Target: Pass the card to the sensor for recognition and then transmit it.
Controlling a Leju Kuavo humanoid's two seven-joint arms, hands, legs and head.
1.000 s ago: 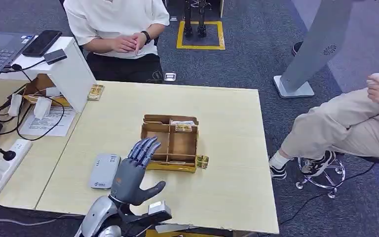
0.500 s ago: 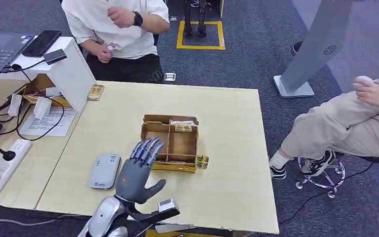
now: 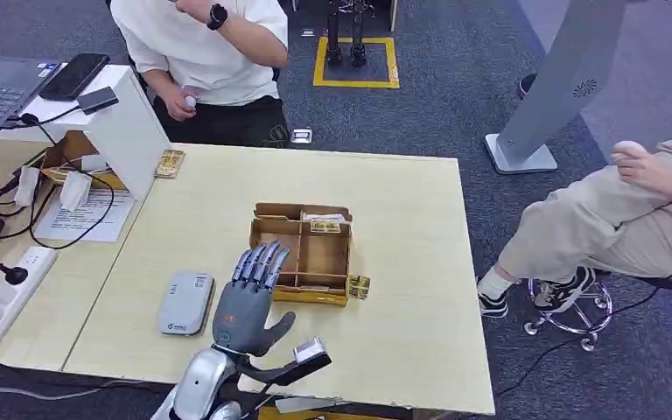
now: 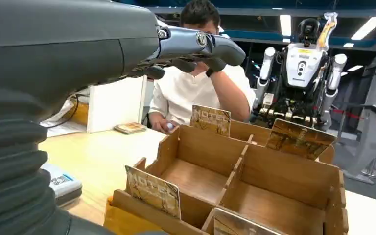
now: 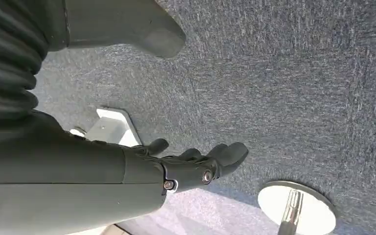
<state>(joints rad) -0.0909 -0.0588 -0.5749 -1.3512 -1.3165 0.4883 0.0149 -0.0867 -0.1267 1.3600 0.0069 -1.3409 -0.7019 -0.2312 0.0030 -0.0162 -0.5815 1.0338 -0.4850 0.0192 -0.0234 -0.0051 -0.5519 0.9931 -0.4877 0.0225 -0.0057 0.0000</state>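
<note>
the pale wooden table [image 3: 402, 262] carries a cardboard divider box [image 3: 301, 254] with hotel cards [image 4: 153, 190] standing at its edges. left hand [image 3: 247, 302], fingers spread and holding nothing, hovers beside the box; grey sensor [image 3: 185, 303] lies just left. right hand [image 5: 176, 169] hangs loosely apart over carpet.

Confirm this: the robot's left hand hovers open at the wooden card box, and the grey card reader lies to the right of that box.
Wrong side. In the head view the grey card reader lies left of the wooden card box; the left hand does hover open at it.
</note>
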